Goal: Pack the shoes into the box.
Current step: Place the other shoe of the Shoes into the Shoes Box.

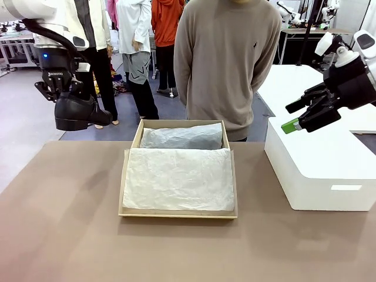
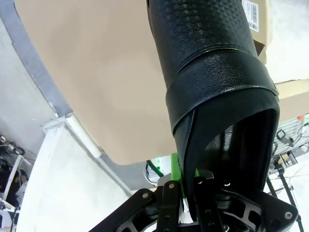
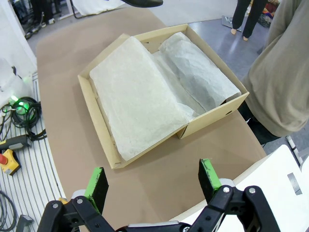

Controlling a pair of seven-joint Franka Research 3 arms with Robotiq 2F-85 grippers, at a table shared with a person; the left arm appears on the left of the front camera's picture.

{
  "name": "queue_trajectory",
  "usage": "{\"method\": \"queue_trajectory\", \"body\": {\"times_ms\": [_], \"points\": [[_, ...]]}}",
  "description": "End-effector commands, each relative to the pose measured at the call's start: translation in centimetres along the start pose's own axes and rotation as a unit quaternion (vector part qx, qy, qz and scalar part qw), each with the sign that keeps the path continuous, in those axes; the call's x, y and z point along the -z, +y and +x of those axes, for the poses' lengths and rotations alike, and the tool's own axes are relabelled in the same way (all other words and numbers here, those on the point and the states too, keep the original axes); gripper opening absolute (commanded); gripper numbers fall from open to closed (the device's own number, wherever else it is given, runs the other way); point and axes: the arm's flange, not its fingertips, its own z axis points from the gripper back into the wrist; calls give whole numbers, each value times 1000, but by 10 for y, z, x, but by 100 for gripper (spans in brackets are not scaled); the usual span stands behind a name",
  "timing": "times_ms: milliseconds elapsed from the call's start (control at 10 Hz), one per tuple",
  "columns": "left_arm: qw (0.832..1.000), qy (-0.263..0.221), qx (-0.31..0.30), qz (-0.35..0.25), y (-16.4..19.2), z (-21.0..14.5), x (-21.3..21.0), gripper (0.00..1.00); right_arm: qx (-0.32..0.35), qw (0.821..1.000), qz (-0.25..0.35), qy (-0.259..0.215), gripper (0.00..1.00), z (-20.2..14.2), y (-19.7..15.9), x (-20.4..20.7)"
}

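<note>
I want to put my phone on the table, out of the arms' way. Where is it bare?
Bare: the table left of the box, and the near strip in front of it. A narrow gap runs between box and white block. Crowded: the right side, under that block. A held shoe hangs by the far-left corner.

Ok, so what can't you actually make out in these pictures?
Under the paper in the box: front and right wrist views, paper covers it.
Tip of the shoe: left wrist view, cut off by the top edge.
Grip of the left gripper: left wrist view, the shoe hides most of the fingers.
Print on the label: left wrist view, too small to read.
</note>
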Motion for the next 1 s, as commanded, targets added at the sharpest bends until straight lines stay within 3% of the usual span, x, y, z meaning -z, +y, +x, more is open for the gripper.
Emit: {"method": "queue_trajectory", "body": {"times_ms": [0, 100, 400, 600, 900], "points": [[1000, -1, 8, 3, 3, -5, -5, 0, -10, 1000, 8, -14, 100, 1, -4, 1], [1000, 0, 0, 0, 0, 0, 0, 0, -10, 1000, 8, -14, 100, 1, -4, 1], [990, -29, -135, 20, -52, -24, -27, 0, -10, 1000, 8, -14, 100, 1, -4, 1], [973, -11, -228, 22, -81, -30, -40, 0, -10, 1000, 8, -14, 100, 1, -4, 1], [935, -23, -353, -3, -129, -35, -46, 0, -10, 1000, 8, -14, 100, 1, -4, 1]]}}
